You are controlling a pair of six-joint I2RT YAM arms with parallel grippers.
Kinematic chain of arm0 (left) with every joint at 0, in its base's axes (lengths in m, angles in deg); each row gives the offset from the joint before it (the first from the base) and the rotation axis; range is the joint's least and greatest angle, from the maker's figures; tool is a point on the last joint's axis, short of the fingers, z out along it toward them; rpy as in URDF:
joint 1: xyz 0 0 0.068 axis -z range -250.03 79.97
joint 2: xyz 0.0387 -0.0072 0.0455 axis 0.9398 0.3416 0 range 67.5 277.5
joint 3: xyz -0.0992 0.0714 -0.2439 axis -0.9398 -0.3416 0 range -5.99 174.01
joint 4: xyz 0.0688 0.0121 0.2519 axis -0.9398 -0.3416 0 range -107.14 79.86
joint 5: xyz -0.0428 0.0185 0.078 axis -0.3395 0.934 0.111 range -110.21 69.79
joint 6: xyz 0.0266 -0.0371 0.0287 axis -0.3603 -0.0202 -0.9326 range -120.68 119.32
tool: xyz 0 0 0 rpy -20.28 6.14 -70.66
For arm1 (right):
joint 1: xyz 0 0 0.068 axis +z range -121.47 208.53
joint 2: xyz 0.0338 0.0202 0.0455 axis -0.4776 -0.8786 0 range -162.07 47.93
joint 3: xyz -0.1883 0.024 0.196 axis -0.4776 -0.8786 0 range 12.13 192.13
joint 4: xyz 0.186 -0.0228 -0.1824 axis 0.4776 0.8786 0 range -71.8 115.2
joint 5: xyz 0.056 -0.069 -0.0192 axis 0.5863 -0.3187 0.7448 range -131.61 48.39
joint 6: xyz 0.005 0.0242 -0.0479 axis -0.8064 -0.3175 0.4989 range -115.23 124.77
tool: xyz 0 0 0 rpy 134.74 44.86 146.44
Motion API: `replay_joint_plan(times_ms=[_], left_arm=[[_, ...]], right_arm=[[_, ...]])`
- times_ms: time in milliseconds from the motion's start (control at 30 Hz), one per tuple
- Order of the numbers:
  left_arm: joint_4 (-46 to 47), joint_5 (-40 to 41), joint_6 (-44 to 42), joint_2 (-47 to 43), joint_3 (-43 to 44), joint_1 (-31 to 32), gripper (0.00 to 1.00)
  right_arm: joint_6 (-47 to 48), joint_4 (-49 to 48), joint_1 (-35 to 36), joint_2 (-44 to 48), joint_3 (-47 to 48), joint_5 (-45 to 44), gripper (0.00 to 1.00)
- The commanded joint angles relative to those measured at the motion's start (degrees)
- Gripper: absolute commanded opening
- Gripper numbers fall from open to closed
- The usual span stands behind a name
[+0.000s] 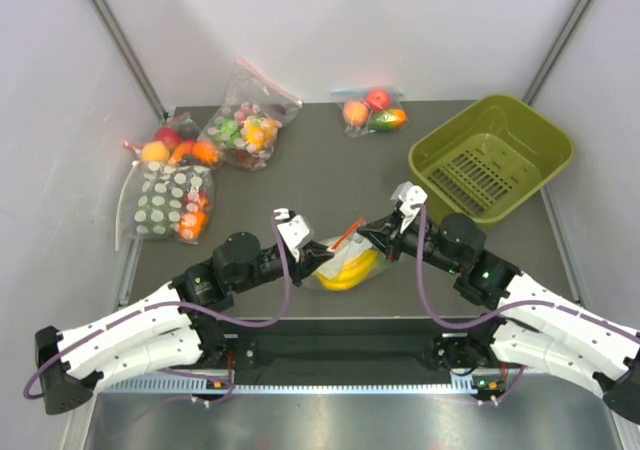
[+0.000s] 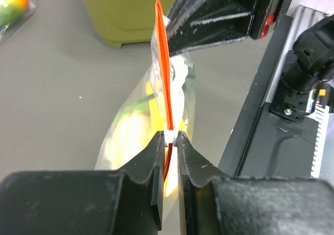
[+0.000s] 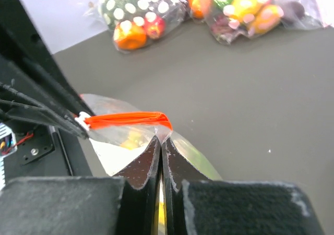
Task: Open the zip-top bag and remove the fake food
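**Asker:** Plastic, clear, in the middle of the view: what is it, and where does it sit?

**Describer:** It is a clear, crinkly plastic zip-top bag (image 1: pixel 340 260) with a red-orange zip strip (image 2: pixel 164 62) along its top edge. It stands near the front of the dark grey counter (image 1: pixel 300 170), between the two arms, strip edge raised. A bunch of bright yellow plastic bananas (image 1: pixel 350 271) shows through the film. A paler shape beside them is too blurred to name.

**Asker:** How is it held?

**Describer:** The left gripper (image 2: pixel 171 137) has its jaws pinching the small white slider (image 3: pixel 82 121) at one end of the strip. The right gripper (image 3: pixel 160 140) has its jaws pressed together on the film just under the strip's other end. The strip runs taut between them.

**Asker:** Why that arrangement?

**Describer:** Most likely the right side anchors the bag so that the slider can be drawn along the strip without the bag following. The strip reads as one unbroken line, so the bag seems still sealed, with the food inside.

**Asker:** Anything else nearby?

**Describer:** An olive-green plastic basket (image 1: pixel 490 155) sits at the right rear. Well apart at the back and left lie a white-dotted bag (image 1: pixel 170 205), a clear bag of small multicolour pieces (image 1: pixel 245 125) and a small bag of toy fruit (image 1: pixel 372 110).
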Motion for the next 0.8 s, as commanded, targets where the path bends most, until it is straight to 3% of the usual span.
replay_joint_plan(times_ms=[0,767], left_arm=[[-1.28,1.81,1.17,-0.58,-0.56,-0.03,0.00],[-1.28,4.18,1.44,-1.81,-2.32,0.06,0.00]], right_arm=[[-0.06,-3.63,-2.52,-1.37,4.25,-4.75,0.00],[0.38,-6.18,-11.57,-14.37,13.13,-1.67,0.00]])
